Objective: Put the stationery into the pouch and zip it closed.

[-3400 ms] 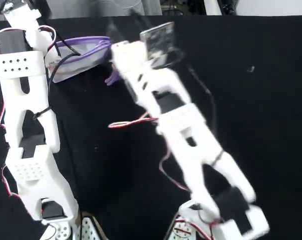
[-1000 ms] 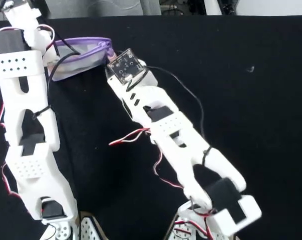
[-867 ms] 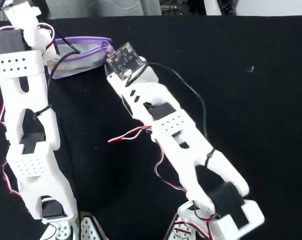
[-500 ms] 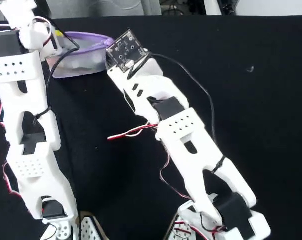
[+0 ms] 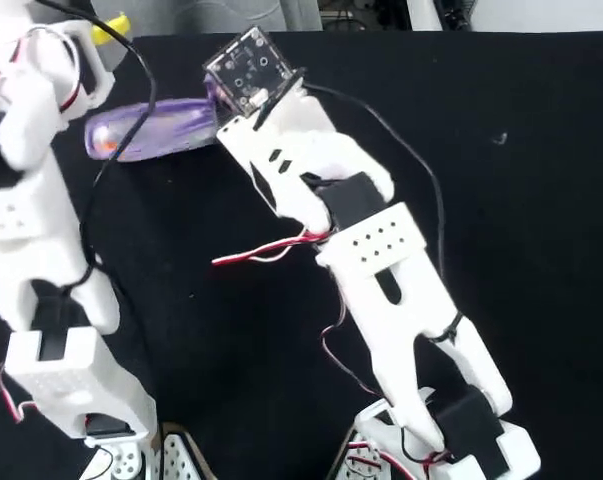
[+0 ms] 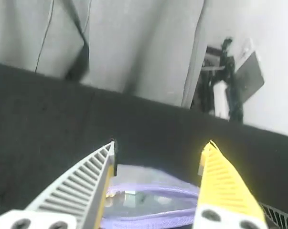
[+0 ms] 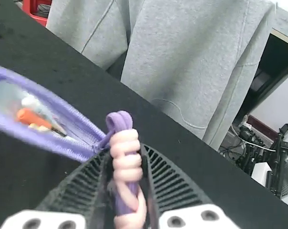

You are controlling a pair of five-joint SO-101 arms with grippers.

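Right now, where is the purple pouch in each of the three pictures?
High view: pouch upper left on the table, by the right arm's tip.
Left wrist view: pouch seen between the open left fingers.
Right wrist view: pouch beside the right fingers, shut on its cord.
Shared landmark: the black table.

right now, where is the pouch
In the high view the pouch is at the far left of the table, between the arms; the right gripper has its jaws shut on the pull cord.
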